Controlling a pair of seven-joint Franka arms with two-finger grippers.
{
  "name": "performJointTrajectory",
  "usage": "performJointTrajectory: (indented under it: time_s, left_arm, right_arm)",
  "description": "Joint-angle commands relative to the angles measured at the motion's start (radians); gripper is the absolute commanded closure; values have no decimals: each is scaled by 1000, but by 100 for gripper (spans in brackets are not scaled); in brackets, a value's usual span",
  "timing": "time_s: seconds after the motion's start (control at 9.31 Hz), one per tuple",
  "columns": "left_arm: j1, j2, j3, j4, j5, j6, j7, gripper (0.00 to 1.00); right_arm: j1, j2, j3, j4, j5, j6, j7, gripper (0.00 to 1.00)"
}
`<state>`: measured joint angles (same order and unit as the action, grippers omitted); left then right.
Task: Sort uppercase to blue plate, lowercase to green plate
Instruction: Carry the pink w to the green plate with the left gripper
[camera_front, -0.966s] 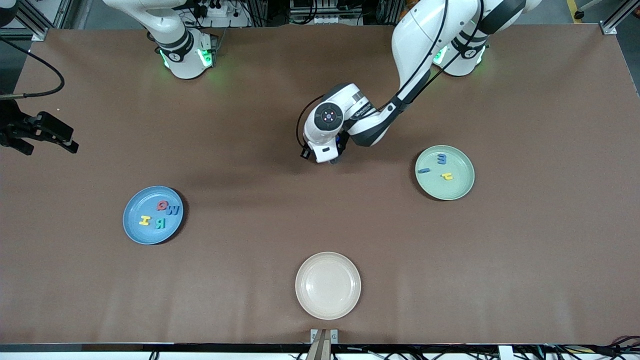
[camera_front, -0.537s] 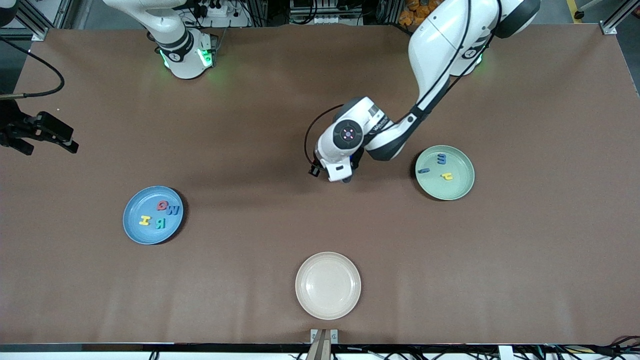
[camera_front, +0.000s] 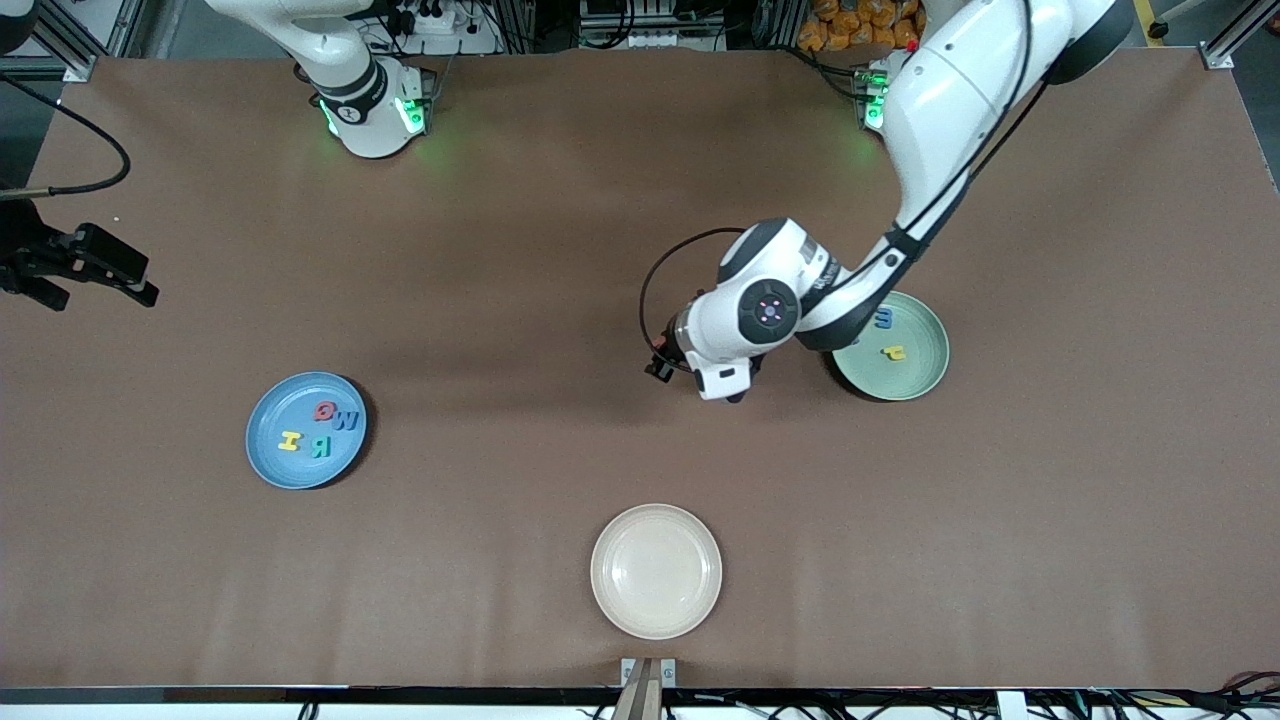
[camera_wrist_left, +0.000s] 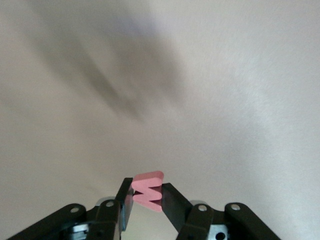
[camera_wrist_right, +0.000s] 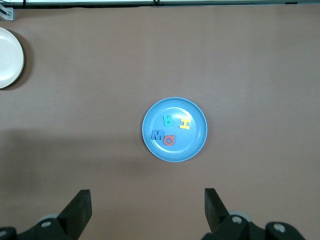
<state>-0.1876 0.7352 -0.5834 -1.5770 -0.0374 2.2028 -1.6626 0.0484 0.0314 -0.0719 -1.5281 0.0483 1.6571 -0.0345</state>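
beside green plate (camera_front: 915, 372), left end effector (camera_wrist_left: 148, 196) pinches red letter (camera_wrist_left: 148, 190).

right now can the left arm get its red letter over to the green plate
Probably yes. The left gripper, shut on the red letter, hangs over bare table beside the green plate, nothing standing between them; the right gripper waits open above the blue plate.

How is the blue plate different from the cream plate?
The blue plate holds four letters; the cream plate holds none. The blue plate lies toward the right arm's end of the table; the cream plate lies mid-table, nearer the front camera. One is medium blue, the other pale cream. Both are round, shallow and look about the same size.
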Motion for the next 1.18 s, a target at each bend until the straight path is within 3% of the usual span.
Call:
performJointTrajectory:
  time_s: [0.0, 0.21, 0.54, 1.07]
  left_arm:
    - [49, -71, -12, -15, -51, -92, 114, 89]
    - [118, -115, -7, -15, -124, -213, 234, 88]
    - [111, -207, 159, -17, -261, -382, 473, 88]
    - [105, -302, 377, -24, -289, -657, 806, 87]
  right_arm:
    - [-2, 7, 6, 20, 8, -14, 15, 0]
    - [-2, 7, 6, 22, 9, -14, 15, 0]
    - [-2, 7, 4, 20, 8, -14, 15, 0]
    - [-4, 5, 4, 22, 8, -13, 16, 0]
